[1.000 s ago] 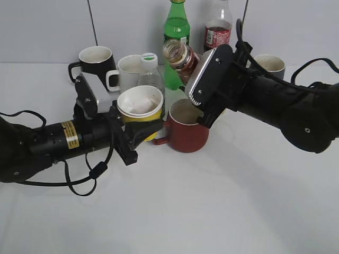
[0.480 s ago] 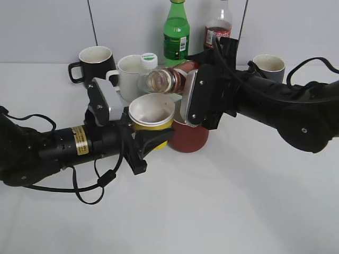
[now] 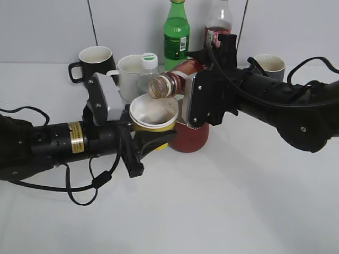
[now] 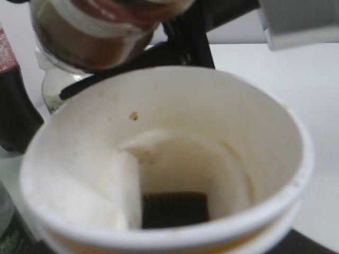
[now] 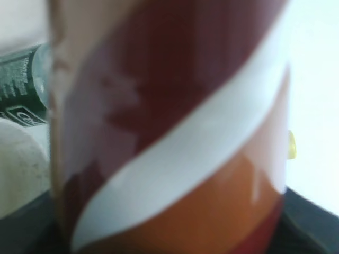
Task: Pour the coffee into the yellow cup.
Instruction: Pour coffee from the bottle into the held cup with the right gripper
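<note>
Yellow cup [image 3: 154,118] is showing a white interior and a yellow outer wall; a dark brown pool is lying at its bottom. Coffee bottle [image 3: 170,84] is displaying a brown, white and orange striped label. Red mug [image 3: 189,138], black mug [image 3: 96,62], green bottle [image 3: 176,33] and white desk [image 3: 222,201] are appearing behind.

The coffee bottle [image 5: 169,127] fills the right wrist view as a blur, its ends cut off by the frame. In the exterior view, the red mug [image 3: 189,138] is mostly hidden behind the yellow cup [image 3: 153,115] and the right gripper [image 3: 183,108], whose silver-edged finger is in sight.
</note>
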You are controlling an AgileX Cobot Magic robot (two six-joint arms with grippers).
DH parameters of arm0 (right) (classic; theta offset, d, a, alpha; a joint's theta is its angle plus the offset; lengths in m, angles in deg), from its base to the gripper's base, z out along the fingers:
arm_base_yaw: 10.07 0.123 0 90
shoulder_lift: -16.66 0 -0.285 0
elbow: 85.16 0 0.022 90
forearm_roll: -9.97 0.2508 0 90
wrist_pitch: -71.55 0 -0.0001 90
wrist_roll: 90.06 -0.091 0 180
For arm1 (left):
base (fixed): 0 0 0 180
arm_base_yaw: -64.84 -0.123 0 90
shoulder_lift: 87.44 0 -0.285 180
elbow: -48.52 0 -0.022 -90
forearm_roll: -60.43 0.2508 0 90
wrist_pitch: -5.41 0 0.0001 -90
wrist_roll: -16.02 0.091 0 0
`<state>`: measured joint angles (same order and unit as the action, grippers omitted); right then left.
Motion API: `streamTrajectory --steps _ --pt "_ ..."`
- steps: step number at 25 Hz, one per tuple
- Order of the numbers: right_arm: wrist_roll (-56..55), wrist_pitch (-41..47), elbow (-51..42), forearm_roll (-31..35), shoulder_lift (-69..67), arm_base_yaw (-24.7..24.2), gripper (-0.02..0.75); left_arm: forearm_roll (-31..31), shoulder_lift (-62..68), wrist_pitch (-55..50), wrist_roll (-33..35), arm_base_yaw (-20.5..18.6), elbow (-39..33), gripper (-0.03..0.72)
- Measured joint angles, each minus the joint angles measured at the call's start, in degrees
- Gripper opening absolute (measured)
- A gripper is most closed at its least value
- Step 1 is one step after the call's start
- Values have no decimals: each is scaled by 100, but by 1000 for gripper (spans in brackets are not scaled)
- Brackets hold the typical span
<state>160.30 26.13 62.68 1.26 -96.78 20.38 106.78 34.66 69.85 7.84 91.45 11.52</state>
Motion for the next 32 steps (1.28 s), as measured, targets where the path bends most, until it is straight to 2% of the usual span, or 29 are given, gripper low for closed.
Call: streamTrajectory --steps 6,12,32 --pt "215 -136 0 38 0 0 504 109 1 6 -63 0 -137 331" --pt "463 -186 0 42 0 0 504 276 1 110 -507 0 -137 331" --pt "1093 -391 0 50 0 0 504 625 1 154 -553 6 -137 330"
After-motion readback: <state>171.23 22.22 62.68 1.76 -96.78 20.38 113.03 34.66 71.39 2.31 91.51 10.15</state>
